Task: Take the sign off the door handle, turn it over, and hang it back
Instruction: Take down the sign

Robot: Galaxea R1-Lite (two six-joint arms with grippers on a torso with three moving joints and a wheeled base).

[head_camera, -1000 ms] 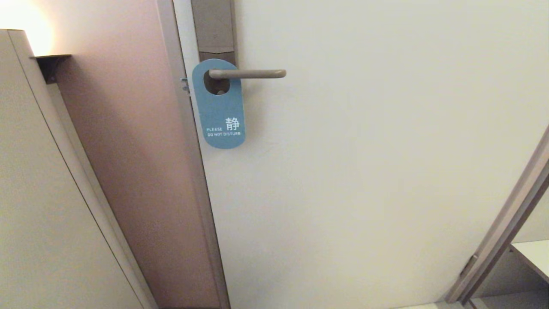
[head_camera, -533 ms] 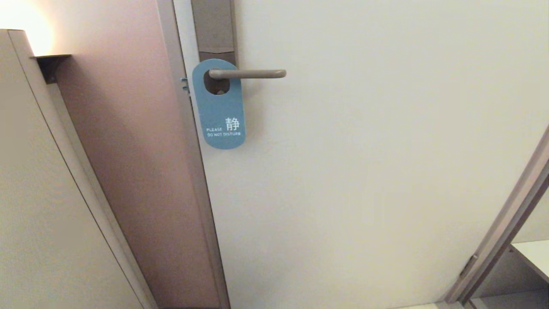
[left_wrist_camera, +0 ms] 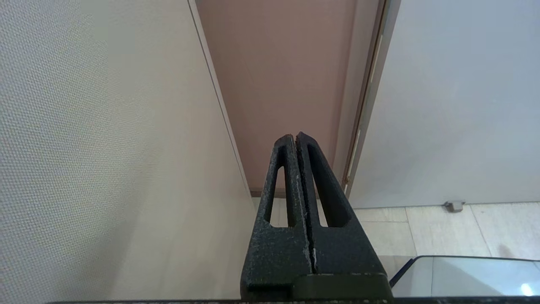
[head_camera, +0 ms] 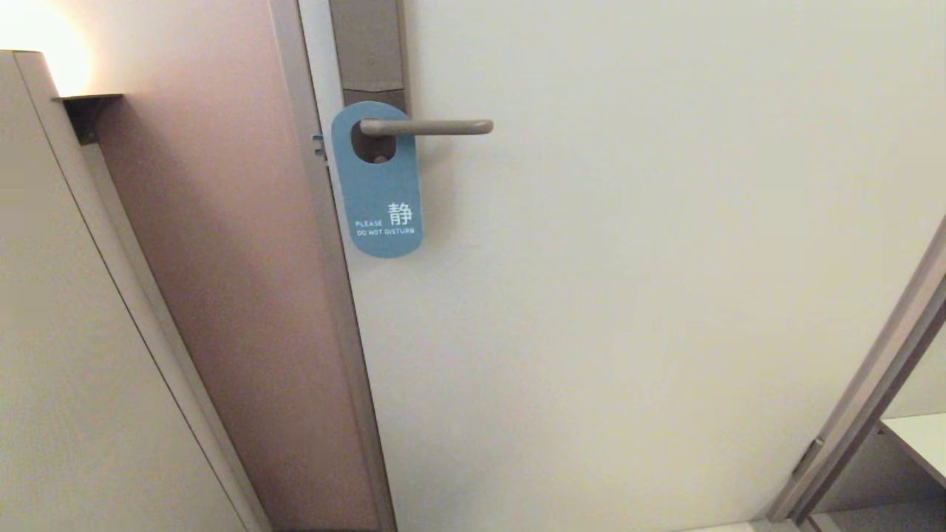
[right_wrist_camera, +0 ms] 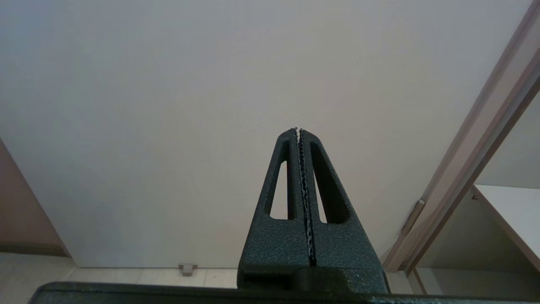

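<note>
The sign [head_camera: 378,188] hangs on the door handle [head_camera: 436,127] by its oval hole, blue side out, with white "PLEASE DO NOT DISTURB". The handle is a slim horizontal lever on a tall brown-grey plate [head_camera: 369,52] at the door's left edge. Neither gripper shows in the head view. My left gripper [left_wrist_camera: 295,136] is shut and empty, low down, pointing at the brown wall beside the door frame. My right gripper [right_wrist_camera: 298,130] is shut and empty, low down, facing the bare door. The sign and handle are out of both wrist views.
The pale door [head_camera: 628,295] fills the middle and right. A brown wall strip [head_camera: 236,295] and a beige panel [head_camera: 74,369] stand at left. A slanted frame [head_camera: 865,399] and a white shelf [head_camera: 920,436] are at lower right. A door stop [right_wrist_camera: 187,267] sits on the floor.
</note>
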